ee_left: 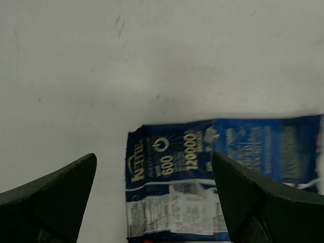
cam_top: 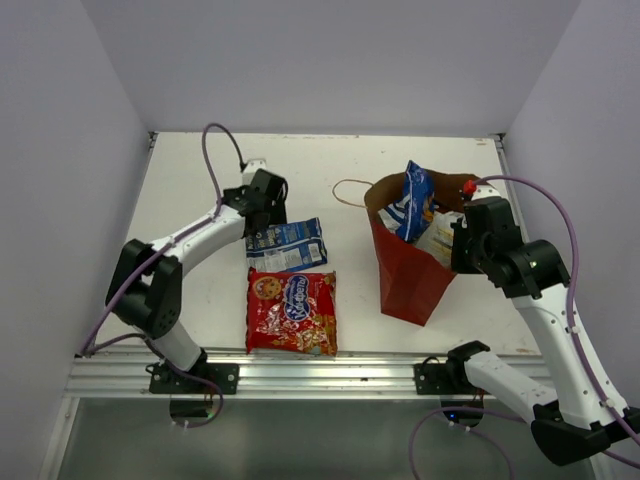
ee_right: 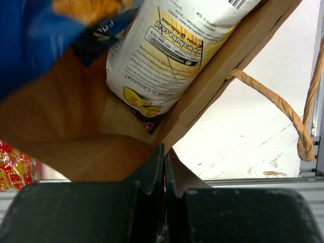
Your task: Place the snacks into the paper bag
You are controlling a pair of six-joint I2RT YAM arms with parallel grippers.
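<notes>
Count: 4 snacks, 1 paper bag (cam_top: 405,275), 2 sets of fingers. Snacks are 2 blue packs, 1 white chip bag and 1 red cookie pack. Left fingers (cam_top: 260,215) are spread wide and hold nothing. The loose blue pack (ee_left: 217,177) lies flat on the worktop (cam_top: 330,160); one end sits in the gap between them, nearer the left-hand finger, and the rest runs off behind the right-hand finger. The red cookie pack (cam_top: 291,312) lies flat, on the arm-base side of those fingers, just beside the loose blue pack; can't tell if they touch. Right fingers (ee_right: 163,164) are pinched together on the bag's rim, with the paper edge between them. Past those tips, inside the bag, the white chip bag (ee_right: 167,55) leans on the bag wall with the bagged blue pack (ee_right: 40,35) beside it. Only the top view shows the bag standing with its mouth open, the bagged blue pack (cam_top: 416,200) poking above the rim, and both loose snacks together. Only the left wrist view shows the finger gap and the pack's print. Only the right wrist view shows the pinch on the rim; both it and the top view show a twine handle (ee_right: 273,98) hanging outside the wall.
</notes>
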